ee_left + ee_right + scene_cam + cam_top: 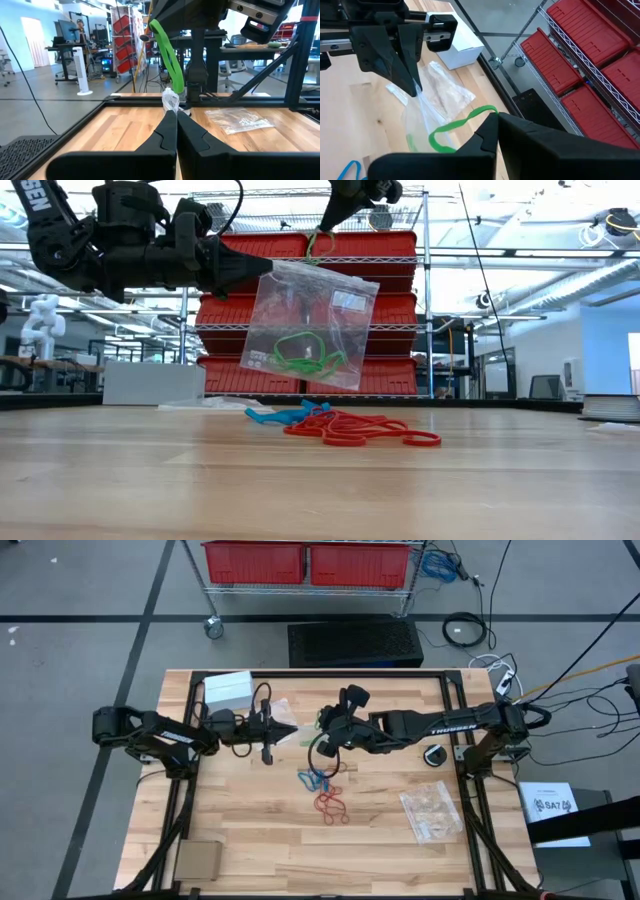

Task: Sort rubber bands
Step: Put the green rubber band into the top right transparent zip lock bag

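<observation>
Dangling from the pinched-shut right gripper, the thin green rubber band hangs lengthwise just above the mouth of the clear plastic bag, centre frame in the low view, whose corner the left gripper clamps tight.

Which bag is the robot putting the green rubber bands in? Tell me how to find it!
Look above the middle of the wooden table, where the two dark arms meet. The clear plastic zip bag hangs there in the air, pinched by the left gripper. Unlike the flat clear bag lying on the table, it holds green rubber bands.
</observation>
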